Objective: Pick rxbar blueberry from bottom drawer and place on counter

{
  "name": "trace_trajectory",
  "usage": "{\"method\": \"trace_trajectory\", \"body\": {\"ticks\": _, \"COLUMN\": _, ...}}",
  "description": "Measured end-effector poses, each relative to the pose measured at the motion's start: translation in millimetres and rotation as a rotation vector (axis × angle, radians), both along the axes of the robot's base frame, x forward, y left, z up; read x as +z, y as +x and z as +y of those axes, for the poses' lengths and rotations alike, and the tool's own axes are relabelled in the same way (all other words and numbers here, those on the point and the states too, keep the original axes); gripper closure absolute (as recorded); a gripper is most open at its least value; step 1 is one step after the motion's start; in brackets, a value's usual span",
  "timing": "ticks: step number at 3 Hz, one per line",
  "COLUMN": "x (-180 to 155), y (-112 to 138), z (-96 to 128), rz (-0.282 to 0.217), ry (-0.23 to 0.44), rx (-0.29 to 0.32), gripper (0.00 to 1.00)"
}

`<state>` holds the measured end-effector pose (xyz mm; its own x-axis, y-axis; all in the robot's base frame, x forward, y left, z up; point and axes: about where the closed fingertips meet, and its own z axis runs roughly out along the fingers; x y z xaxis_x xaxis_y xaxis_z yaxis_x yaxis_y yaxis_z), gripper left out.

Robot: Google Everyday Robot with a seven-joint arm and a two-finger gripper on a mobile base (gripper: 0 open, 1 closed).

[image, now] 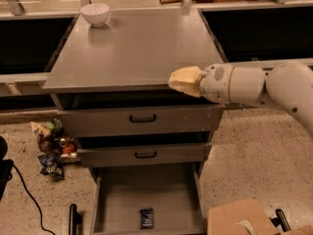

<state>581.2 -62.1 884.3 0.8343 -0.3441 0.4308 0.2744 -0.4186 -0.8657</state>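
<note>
Dark object (4, 173): far left, cut off by the frame edge, not identifiable.
Heap of snack wrappers (53, 143): on the floor left of the cabinet; labels unreadable.
White bowl (95, 13): far left corner of the counter (142, 48).
Bottom drawer (146, 190): pulled open, its near edge cut off by the frame.
Rxbar blueberry (146, 218): lay flat on the drawer floor, near the front, slightly right of centre.
Gripper (182, 80): hung at the counter's near right edge, high above the bar; whether apart or together could not be told.
Cardboard box (237, 217): near right, partly out of frame.
</note>
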Motion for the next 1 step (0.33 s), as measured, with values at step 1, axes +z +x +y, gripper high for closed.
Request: {"method": "trace_trajectory", "body": {"ticks": 1, "x": 26.9, "y": 12.1, "z": 1.6, "rz": -0.064, "ry": 0.008, "rx": 0.025, "gripper": 1.0}}
